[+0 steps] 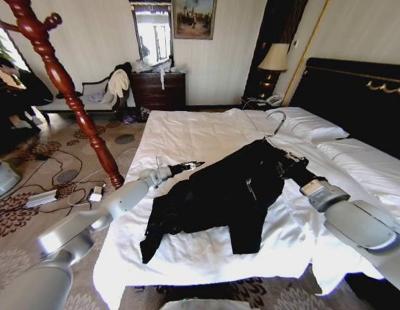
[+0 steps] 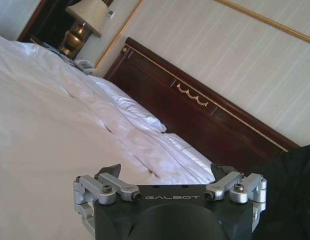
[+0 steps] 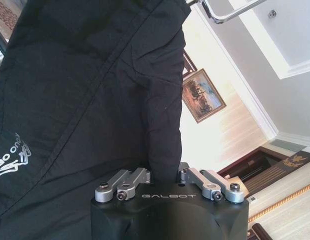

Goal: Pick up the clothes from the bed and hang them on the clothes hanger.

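Note:
The clothes, a black jacket (image 1: 232, 194), lie spread across the white bed (image 1: 187, 129), raised at the collar end. The clothes hanger's silver hook (image 1: 275, 123) sticks up out of the collar, and its black body is hidden inside the fabric. My right gripper (image 1: 291, 163) is at the jacket's shoulder; in the right wrist view its fingers (image 3: 140, 176) are shut on a fold of black cloth (image 3: 85, 90), below the hook (image 3: 220, 15). My left gripper (image 1: 191, 165) hovers open beside the jacket's other edge. Nothing is between its spread fingertips (image 2: 166, 170), and the jacket (image 2: 290, 190) lies just to one side.
A turned wooden coat stand (image 1: 64, 84) rises left of the bed. The black headboard (image 1: 355, 97) and pillows (image 1: 310, 126) are at the right, with a lamp (image 1: 274, 58) in the corner. A dresser (image 1: 160, 90) stands against the far wall. Cables (image 1: 64, 187) lie on the carpet.

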